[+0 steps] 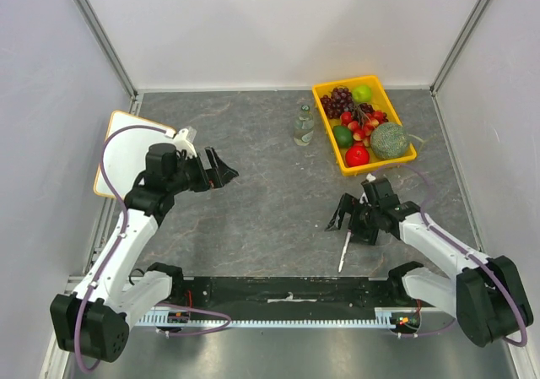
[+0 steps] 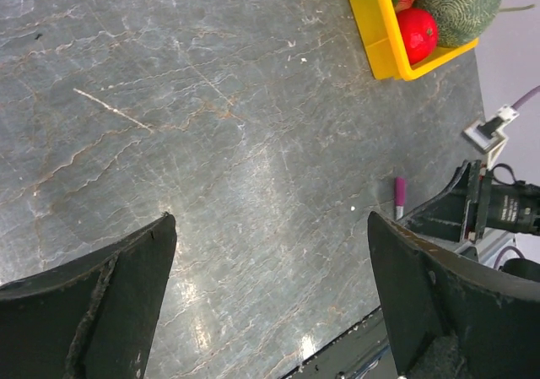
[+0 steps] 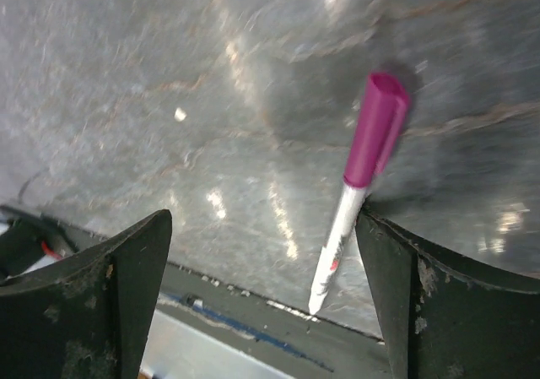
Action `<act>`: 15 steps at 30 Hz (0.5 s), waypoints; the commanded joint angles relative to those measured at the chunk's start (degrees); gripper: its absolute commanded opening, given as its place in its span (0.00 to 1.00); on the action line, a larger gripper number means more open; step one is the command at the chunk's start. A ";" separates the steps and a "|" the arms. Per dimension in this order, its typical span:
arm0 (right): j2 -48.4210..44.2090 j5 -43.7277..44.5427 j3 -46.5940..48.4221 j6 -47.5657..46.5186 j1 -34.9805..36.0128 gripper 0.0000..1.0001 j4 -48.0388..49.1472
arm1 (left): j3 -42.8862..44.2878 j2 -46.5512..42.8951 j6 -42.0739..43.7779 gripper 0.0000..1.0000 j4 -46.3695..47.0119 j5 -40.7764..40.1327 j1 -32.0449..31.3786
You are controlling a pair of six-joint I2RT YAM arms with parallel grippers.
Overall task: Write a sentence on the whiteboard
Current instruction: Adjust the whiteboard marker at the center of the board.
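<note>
The whiteboard (image 1: 126, 134) lies at the far left of the table, partly hidden by my left arm; no writing shows on its visible part. A white marker with a magenta cap (image 1: 344, 251) lies on the table near the front edge; it also shows in the right wrist view (image 3: 359, 185). My right gripper (image 1: 342, 217) is open just above it, the marker close to one finger (image 3: 439, 303). My left gripper (image 1: 221, 172) is open and empty over the bare table, right of the whiteboard. The marker's cap shows in the left wrist view (image 2: 399, 195).
A yellow fruit tray (image 1: 407, 153) with grapes, apples, strawberries and a melon stands at the back right. A small bottle (image 1: 304, 126) stands left of it. The black rail (image 1: 287, 290) runs along the table's front edge.
</note>
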 commanded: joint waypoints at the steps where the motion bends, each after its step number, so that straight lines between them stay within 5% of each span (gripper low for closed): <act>1: -0.29 -2.88 -5.35 6.40 4.19 0.98 -1.13 | 3.34 0.03 2.28 0.98 -0.95 2.94 0.01; 8: -0.83 -1.84 -7.21 9.58 8.41 0.98 1.76 | 4.48 1.09 3.43 0.96 -2.28 4.61 0.01; 15: 12.86 1.07 1.13 7.12 13.41 0.98 12.30 | 4.40 1.97 3.52 0.92 -1.57 9.79 -0.07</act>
